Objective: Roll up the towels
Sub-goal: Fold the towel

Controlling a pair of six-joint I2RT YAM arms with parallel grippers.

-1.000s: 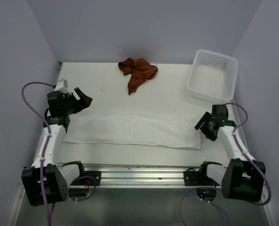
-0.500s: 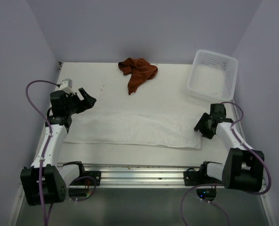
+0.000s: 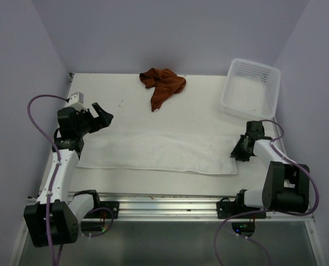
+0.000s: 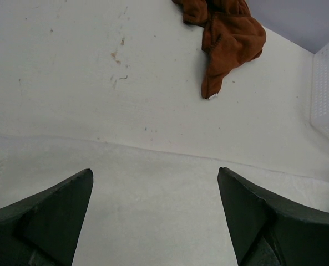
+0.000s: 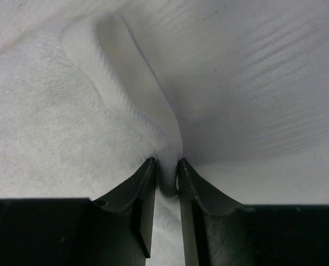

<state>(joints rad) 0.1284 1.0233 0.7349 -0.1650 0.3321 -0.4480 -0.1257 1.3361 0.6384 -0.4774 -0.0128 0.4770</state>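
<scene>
White towel: lay flat as a long strip across the near half of the table, running L to R; surface lightly rumpled.
White towel, R end: edge lifted into a small ridge, seen close in R wrist view, where the R arm had it.
Rust-brown towel: crumpled heap at far edge of table, approx centre; well apart from white towel; neither arm touching it.
L gripper: spread wide, nothing between the jaws; hung above the L end of white towel, pointing twd table middle. L wrist view showed white cloth under both fingers, bare table and brown heap beyond.
R gripper: down at the R end of white towel, jaws pinched together on its raised edge; cloth squeezed thin between the two fingertips.
R arm: folded low, wrist near the table's R side.
Basket: white perforated plastic, far R corner of table, just beyond R arm; apart from both towels.
</scene>
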